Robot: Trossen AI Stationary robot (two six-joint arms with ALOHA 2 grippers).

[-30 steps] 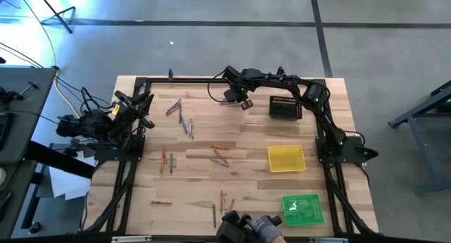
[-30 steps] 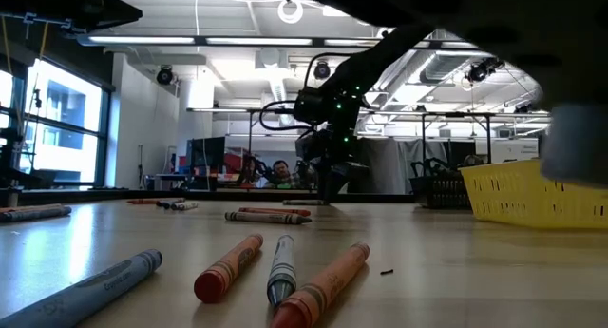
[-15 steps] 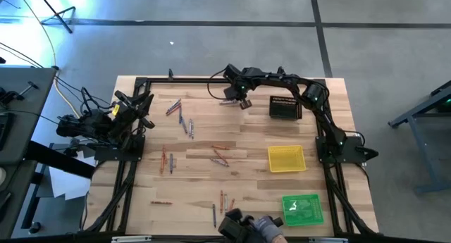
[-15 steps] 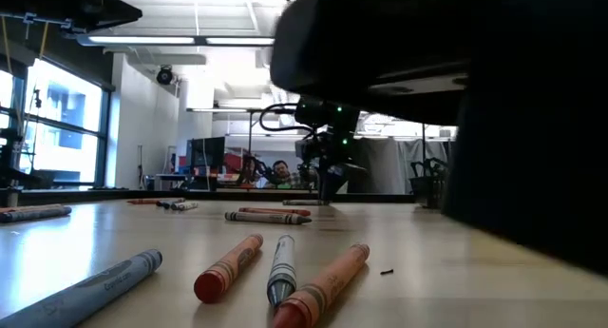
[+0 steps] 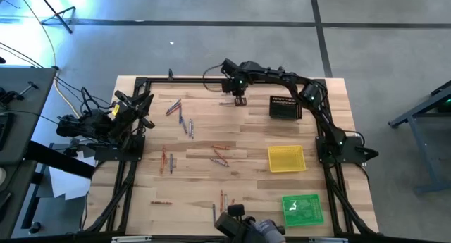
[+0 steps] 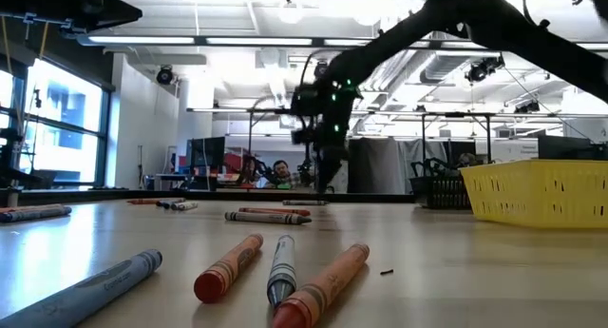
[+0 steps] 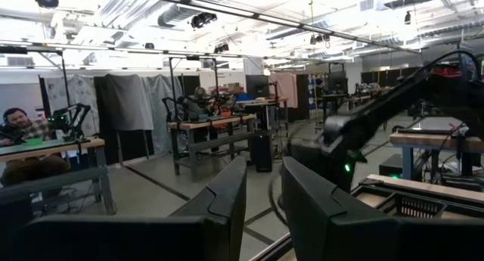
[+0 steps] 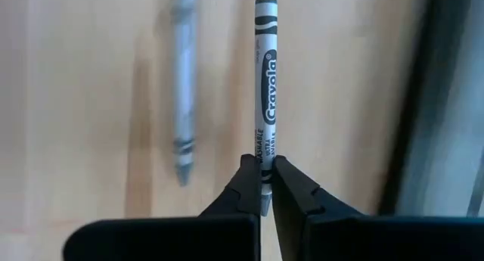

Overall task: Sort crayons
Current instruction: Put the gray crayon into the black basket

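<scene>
Lifted since before, right gripper (image 8: 265, 187) jaws pinch a grey crayon (image 8: 265, 79), its lower end showing just past the fingertips.

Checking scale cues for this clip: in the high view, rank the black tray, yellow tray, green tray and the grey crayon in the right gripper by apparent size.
1. Green tray and yellow tray: too alike to rank.
2. Black tray, slightly smaller.
3. Grey crayon in the right gripper: far smallest, barely visible in this view.

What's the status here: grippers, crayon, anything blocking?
Right gripper shut on a grey crayon, above the table's far edge left of the black tray. Left gripper open, parked at the left edge. Second grey crayon on the table below; nothing blocking.
</scene>
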